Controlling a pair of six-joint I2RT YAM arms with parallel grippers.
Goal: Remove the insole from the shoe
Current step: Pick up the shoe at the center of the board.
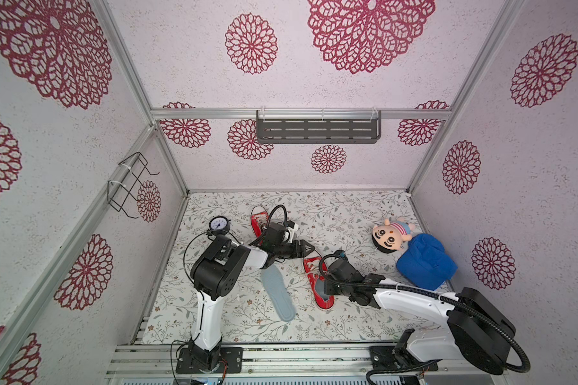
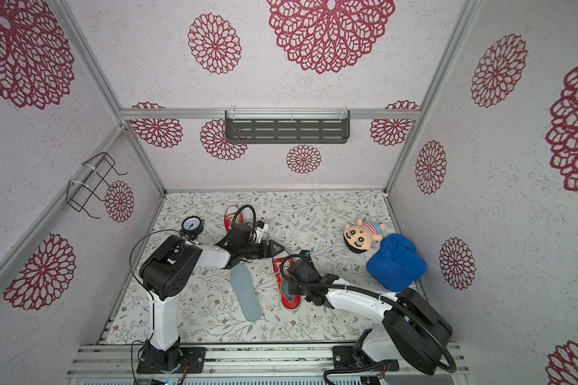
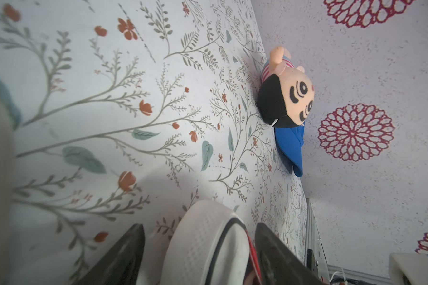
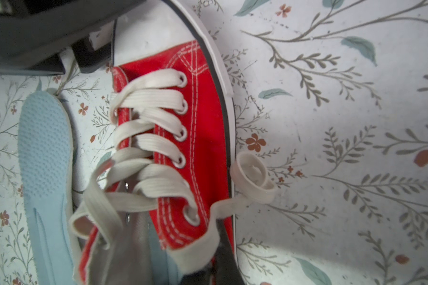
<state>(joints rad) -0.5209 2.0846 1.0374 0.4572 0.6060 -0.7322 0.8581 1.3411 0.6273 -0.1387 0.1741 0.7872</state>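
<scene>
Red shoe [image 1: 324, 301]: lies flat on the flowered table [image 1: 364, 213], long axis running from the toe, far from the robot's base, to the heel, near it.
Pale blue insole [image 4: 158, 249]: inside that shoe, visible at its mouth and lying along the same axis.
Right pincer [image 1: 327, 289]: jaws closed, tips down at the collar edge on the shoe's right side, just behind the last eyelets; whether they pinch the insole cannot be told.
Left pincer [image 1: 309, 250]: jaws apart, straddling the white toe cap [image 3: 208, 246].
Nearer arm: the right; the pull probably runs up and heelward while the toe is braced.
Loose insole [image 1: 278, 293]: on the table beside the shoe, apart from it.
Second shoe [image 1: 258, 220]: beyond the left arm.
</scene>
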